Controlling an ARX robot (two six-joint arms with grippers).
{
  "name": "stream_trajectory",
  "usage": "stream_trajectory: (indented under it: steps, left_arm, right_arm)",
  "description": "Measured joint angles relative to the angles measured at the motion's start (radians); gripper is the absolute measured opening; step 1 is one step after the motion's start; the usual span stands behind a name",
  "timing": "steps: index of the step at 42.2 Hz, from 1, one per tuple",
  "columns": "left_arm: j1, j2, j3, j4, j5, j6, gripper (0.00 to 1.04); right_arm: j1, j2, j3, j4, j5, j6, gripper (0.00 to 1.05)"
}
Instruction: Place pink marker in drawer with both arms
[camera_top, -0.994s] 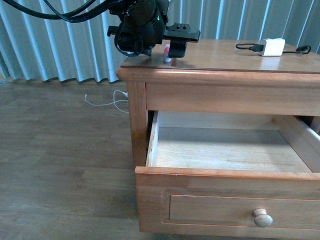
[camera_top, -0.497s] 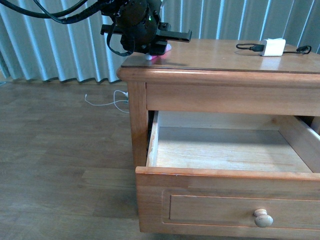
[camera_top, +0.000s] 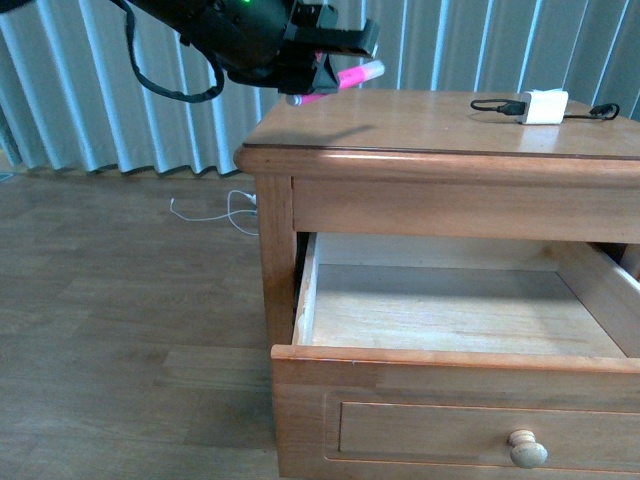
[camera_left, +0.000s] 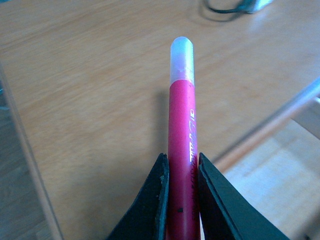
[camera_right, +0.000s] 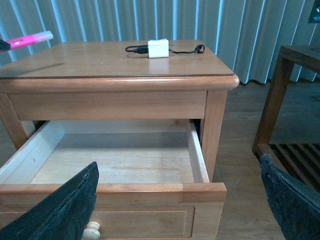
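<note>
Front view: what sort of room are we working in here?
Probably a home-style room, maybe a bedroom: a wooden cabinet with its drawer pulled open, pale pleated curtains behind it, a wood-plank floor, and a white charger on the cabinet top.

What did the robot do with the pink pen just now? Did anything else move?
The left gripper, shut on the pink marker, lifted it up off the cabinet top. A second ago the marker stood with its white end down on the wood. Now it hangs in the air, nearly level. The drawer stayed open and empty, and the white charger stayed on top.
</note>
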Motion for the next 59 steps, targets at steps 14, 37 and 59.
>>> stream_trajectory:
  steps: [14,37,59]
  left_arm:
    - [-0.103,-0.083,-0.226,-0.064,0.223,0.237,0.14]
    - [-0.179,0.272,-0.068,-0.003,0.009,0.269,0.14]
    - [-0.151,0.028,-0.227,0.061,0.050,0.333,0.95]
  right_arm:
    - [0.000,0.000,0.000,0.000,0.000,0.000,0.96]
    - [0.000,0.000,0.000,0.000,0.000,0.000,0.96]
    - [0.000,0.000,0.000,0.000,0.000,0.000,0.96]
